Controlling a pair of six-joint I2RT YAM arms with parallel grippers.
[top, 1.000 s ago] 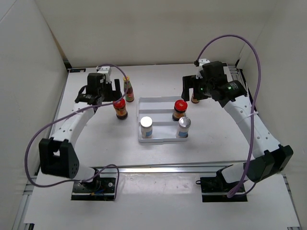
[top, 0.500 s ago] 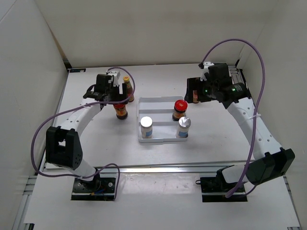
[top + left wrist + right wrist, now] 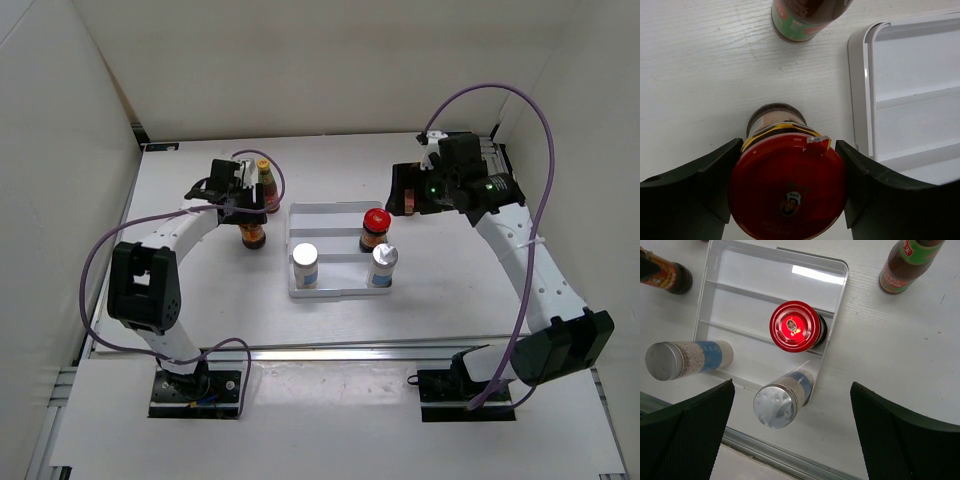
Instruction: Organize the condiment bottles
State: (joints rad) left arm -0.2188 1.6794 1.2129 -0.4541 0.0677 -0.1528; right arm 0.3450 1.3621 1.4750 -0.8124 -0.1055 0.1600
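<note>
The white ridged tray [image 3: 326, 224] lies flat at the centre of the bench [image 3: 450, 285]. Two raised ribs divide it into three compartments. White enclosure panels [image 3: 300, 70] border the bench.

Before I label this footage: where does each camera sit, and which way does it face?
Top: above and behind the bases, looking down at the table; left arm and right arm show.
Left wrist: on the left end effector, angled down at a red-lidded jar between its fingers.
Right wrist: on the right end effector, facing down at the tray; its fingers show.
All three share the tray.
</note>
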